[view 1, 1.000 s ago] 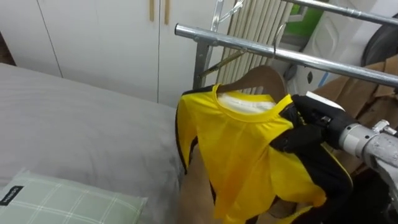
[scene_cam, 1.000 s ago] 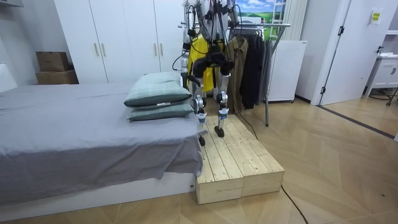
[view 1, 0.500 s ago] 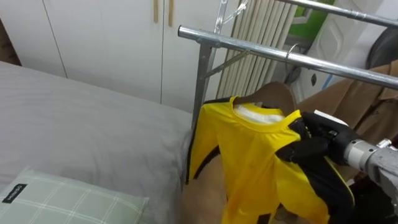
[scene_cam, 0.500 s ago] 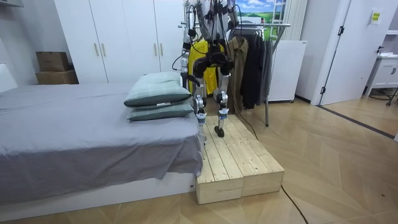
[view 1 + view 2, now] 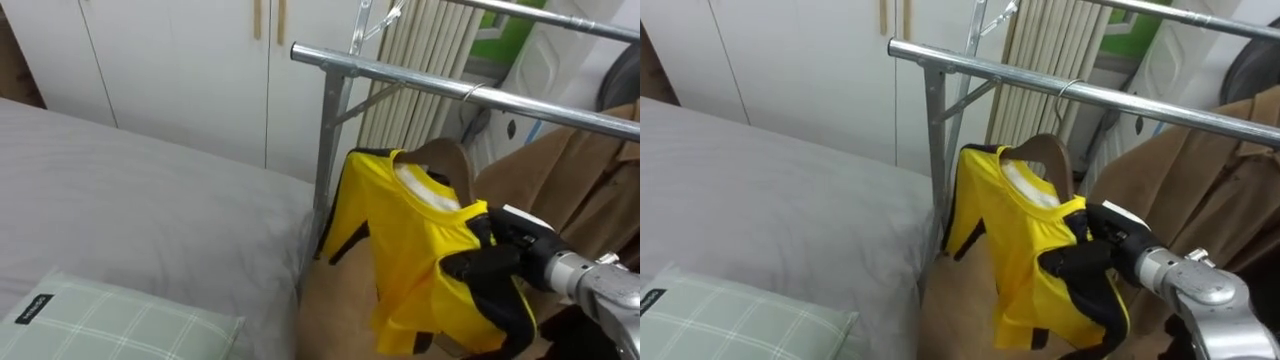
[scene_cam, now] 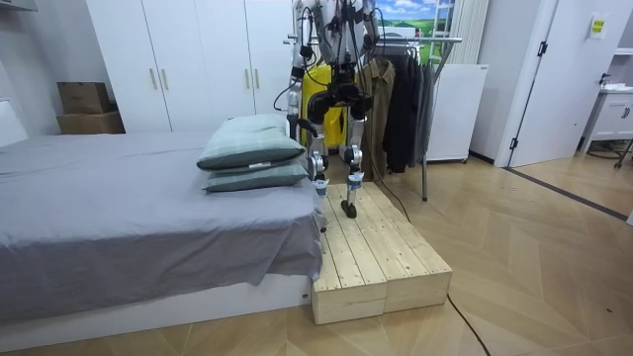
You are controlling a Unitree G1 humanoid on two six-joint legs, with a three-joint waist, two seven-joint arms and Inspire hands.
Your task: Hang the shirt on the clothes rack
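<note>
I'm looking down past the grey bed (image 5: 150,210) on my left, with the white wardrobe (image 5: 180,70) behind it. In the room view the robot stands on the wooden platform (image 6: 381,262) beside the bed, facing the clothes rack where dark clothes (image 6: 401,99) hang. The metal rail (image 5: 420,80) runs across the top of my view from left to right, and a brown coat (image 5: 580,190) hangs from it on the far right. The yellow shirt (image 5: 420,250) is just below the rail, between the rail's upright post and the coat. Its neck is up and its hem down, so the long axis is roughly vertical. The shoulder line slopes from the upper left down to the right, towards my hand, and the shirt's front faces the bed. A green checked pillow (image 5: 110,325) lies at lower left on the bed. The shirt sits on a wooden hanger (image 5: 1045,152), and the wire hook (image 5: 1064,90) is up at the rail and looks looped over it. The right hand (image 5: 488,265) comes in from the lower right, its fingers curled tight on the shirt's near shoulder.
</note>
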